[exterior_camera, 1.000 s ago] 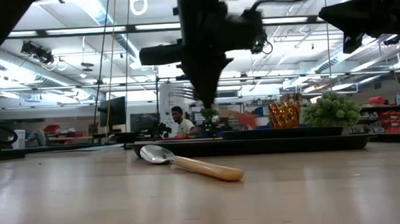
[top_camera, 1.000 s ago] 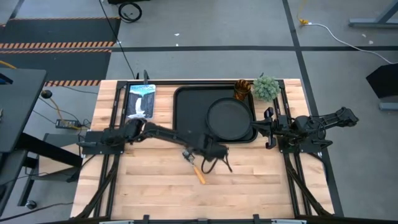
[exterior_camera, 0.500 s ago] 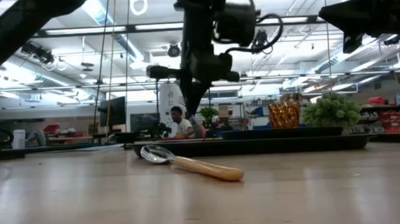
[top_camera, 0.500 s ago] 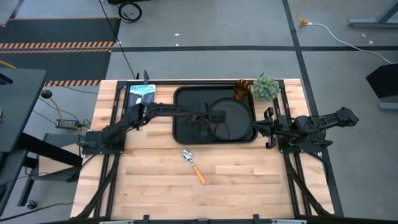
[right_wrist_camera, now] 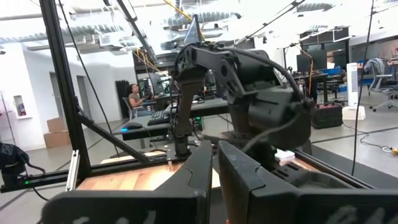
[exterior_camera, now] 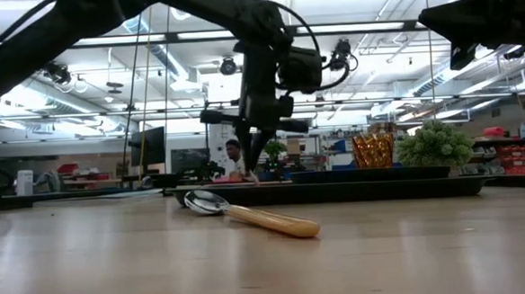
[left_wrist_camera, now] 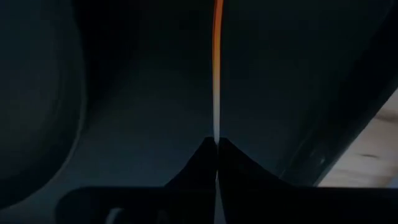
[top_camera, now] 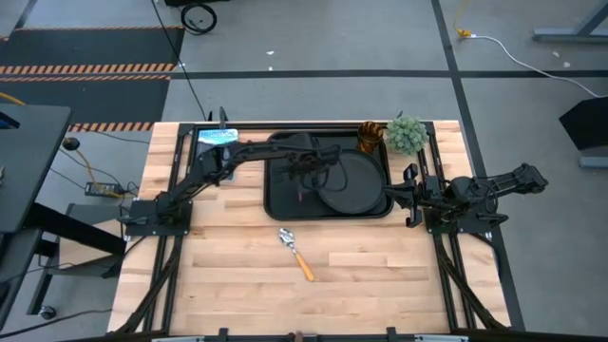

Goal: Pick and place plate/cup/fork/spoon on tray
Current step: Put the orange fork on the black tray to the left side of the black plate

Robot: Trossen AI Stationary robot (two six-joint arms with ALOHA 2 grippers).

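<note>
Left wrist view: slim red-orange fork (left_wrist_camera: 217,74) between jaws.

Looks like a big robotics lab: ceiling strip lights (exterior_camera: 104,43), a person at a desk (right_wrist_camera: 134,99), stacked cardboard boxes (right_wrist_camera: 55,130).

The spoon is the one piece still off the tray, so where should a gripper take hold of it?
Grip the spoon mid-handle, coming straight down, fingers across the handle. It lies flat on the table, apart from the tray, and the straight, even handle likely offers a surer hold than the rounded bowl.

Plant (top_camera: 407,134) (beside cup (top_camera: 370,138)) crowds corner
</note>
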